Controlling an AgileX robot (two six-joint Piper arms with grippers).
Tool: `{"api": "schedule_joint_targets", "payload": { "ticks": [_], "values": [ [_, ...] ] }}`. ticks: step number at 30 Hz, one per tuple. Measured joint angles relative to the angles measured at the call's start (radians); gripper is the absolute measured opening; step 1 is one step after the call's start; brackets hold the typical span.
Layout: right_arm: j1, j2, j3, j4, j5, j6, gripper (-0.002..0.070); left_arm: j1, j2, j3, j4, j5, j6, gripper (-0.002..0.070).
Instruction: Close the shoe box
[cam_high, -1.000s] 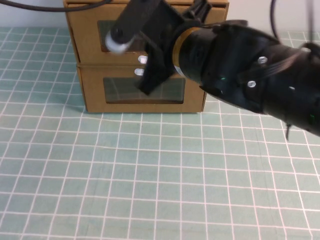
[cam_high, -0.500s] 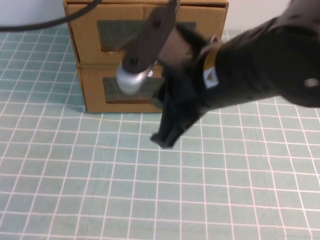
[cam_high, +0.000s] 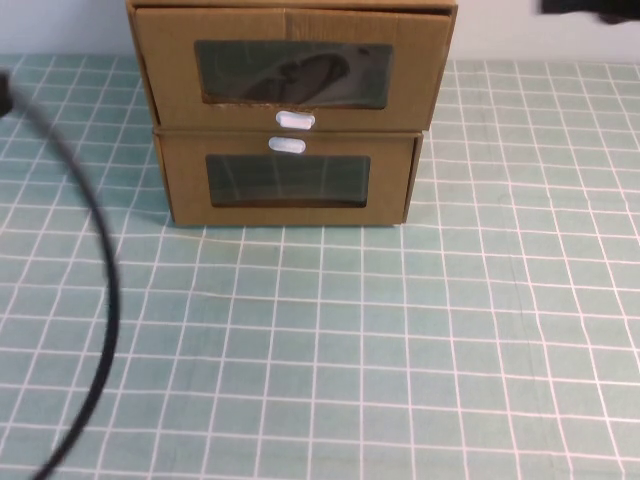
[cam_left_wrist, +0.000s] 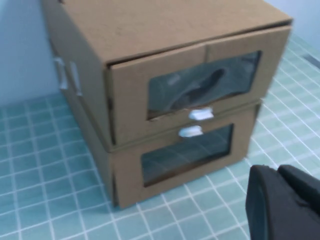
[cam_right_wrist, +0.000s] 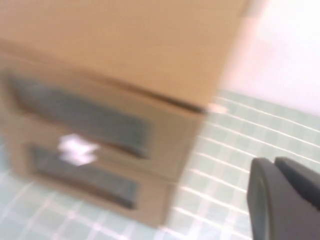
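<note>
From where I was running things, the shoe box (cam_high: 290, 75) sat at the far end of the grid mat (cam_high: 330, 350), stacked right on top of a second cardboard drawer box (cam_high: 288, 180). The top one had its clear window (cam_high: 292, 74) in the front with the little white pull tab (cam_high: 295, 120) just under it, and something dark showed through the plastic, though I couldn't make out what. The lower box had its own tab (cam_high: 287, 145) above its window, so the two tabs ended up almost touching each other.

In the left wrist view the upper drawer front (cam_left_wrist: 200, 85) looked nearly flush with the box shell, with only a thin dark seam showing along its top edge. Couldn't really tell from that if it was pushed fully home.

Left gripper (cam_left_wrist: 282, 205) was near the stack, off its front corner, not touching anything. Only a dark chunk of it showed, so I couldn't tell whether the fingers were spread or pressed together. Same deal with the right gripper (cam_right_wrist: 282, 197): near the boxes, clear of them, fingers unreadable, and that view was pretty smeared.

A black cable (cam_high: 95, 290) curved down the left side of the high view.
</note>
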Motion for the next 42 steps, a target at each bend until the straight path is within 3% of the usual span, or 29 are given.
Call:
{"api": "schedule_joint_targets", "payload": {
  "ticks": [4,9,25,42],
  "values": [
    [-0.159,-0.106,0.103,0.056,-0.041,0.003,-0.0014,0.0,-0.162,0.214,0.01,-0.17,-0.006,-0.0005],
    [-0.264,-0.32,0.347,0.099,-0.168,0.008,-0.0015,0.0,-0.295,0.385,0.012,-0.228,-0.008,-0.0005],
    [-0.281,-0.97,1.1,0.108,-0.353,0.008,-0.0014,0.0,-0.349,0.571,0.004,-0.325,-0.08,-0.0005],
    [-0.281,-1.028,1.17,0.111,-0.356,0.008,-0.0014,0.0,-0.349,0.571,0.004,-0.331,-0.084,-0.0005]
  ]
}}
